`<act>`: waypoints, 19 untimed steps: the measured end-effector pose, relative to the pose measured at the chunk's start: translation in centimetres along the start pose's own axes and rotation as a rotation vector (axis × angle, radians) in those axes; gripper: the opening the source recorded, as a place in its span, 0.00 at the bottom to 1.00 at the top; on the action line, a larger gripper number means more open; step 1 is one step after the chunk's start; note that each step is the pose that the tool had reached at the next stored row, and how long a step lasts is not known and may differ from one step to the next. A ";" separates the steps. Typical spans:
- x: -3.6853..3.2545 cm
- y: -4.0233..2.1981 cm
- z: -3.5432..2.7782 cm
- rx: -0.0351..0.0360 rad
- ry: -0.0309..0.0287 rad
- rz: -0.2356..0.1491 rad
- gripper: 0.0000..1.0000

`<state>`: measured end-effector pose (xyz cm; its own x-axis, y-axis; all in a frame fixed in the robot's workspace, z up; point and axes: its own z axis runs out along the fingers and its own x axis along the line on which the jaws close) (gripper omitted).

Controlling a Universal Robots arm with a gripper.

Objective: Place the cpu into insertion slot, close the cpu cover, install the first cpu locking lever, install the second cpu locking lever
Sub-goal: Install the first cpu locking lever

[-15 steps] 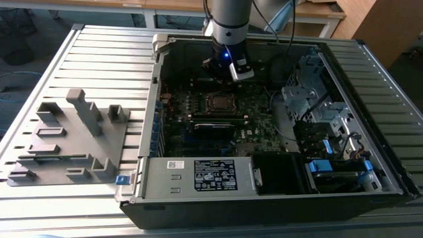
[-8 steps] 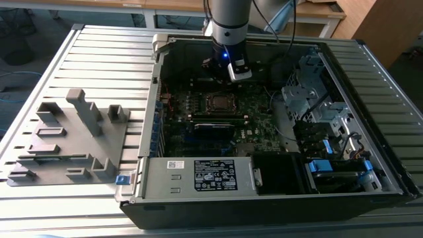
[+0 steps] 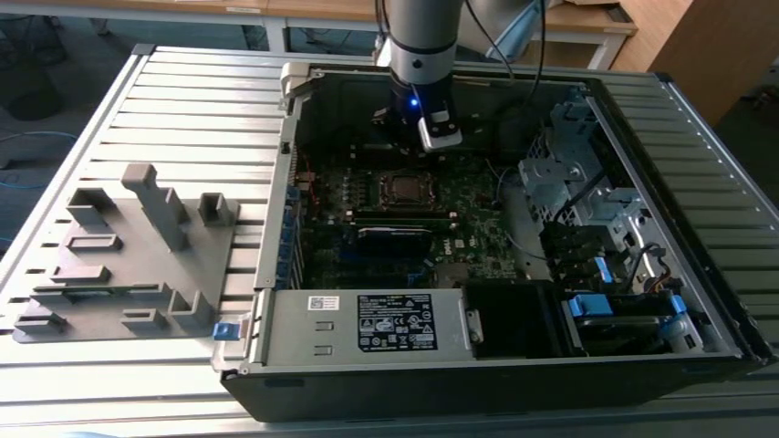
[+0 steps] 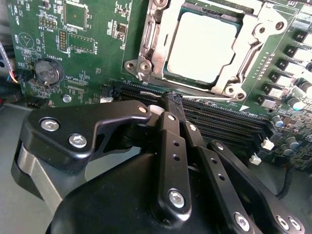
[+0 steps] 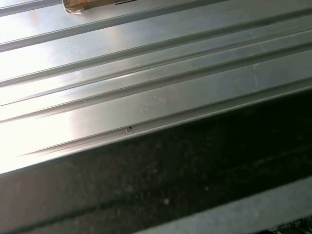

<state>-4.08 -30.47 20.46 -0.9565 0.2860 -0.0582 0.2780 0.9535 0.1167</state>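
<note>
Right now the claw (image 4: 174, 99) has its two black fingers (image 4: 168, 146) pressed together at the tips, and nothing is between them. It hangs just above the green board (image 4: 97, 44), over the long black slots (image 4: 219, 117) that run beside the insertion slot (image 3: 404, 187). The cpu (image 4: 202, 46) lies flat in that slot, with its pale grey top facing up. The cpu cover (image 4: 156, 48), a shiny silver frame, lies around the chip's edges, and the chip's top shows through the hole in the middle. The claw is close to the chip but not touching it. A round silver battery (image 4: 48, 73) sits on the board, off to one side of the slot. From farther back, the grey arm (image 3: 420, 36) reaches down into the open computer case (image 3: 487, 383). The case lies on a table (image 3: 182, 100) made of long metal slats. On the exterior view's left of the case, a grey tray (image 3: 122, 265) sits on the table, with blocky shapes sticking up from it.
</note>
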 end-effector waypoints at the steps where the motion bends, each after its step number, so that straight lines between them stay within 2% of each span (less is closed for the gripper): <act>1: 0.01 0.00 0.03 0.0007 -0.0011 0.010 0.11; 4: 0.03 0.07 0.11 0.0022 -0.0045 0.038 0.11; 9: 0.04 0.09 0.11 0.0026 -0.0052 0.042 0.11; 11: 0.04 0.09 0.13 0.0009 -0.0106 0.042 0.11; 12: 0.04 0.09 0.15 -0.0017 -0.0186 0.041 0.11; 13: 0.04 0.09 0.15 -0.0028 -0.0220 0.041 0.11; 19: 0.17 0.05 0.15 -0.0043 -0.0269 0.041 0.11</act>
<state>-4.21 -30.36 20.30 -0.9416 0.3272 -0.0800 0.3164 0.9405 0.1238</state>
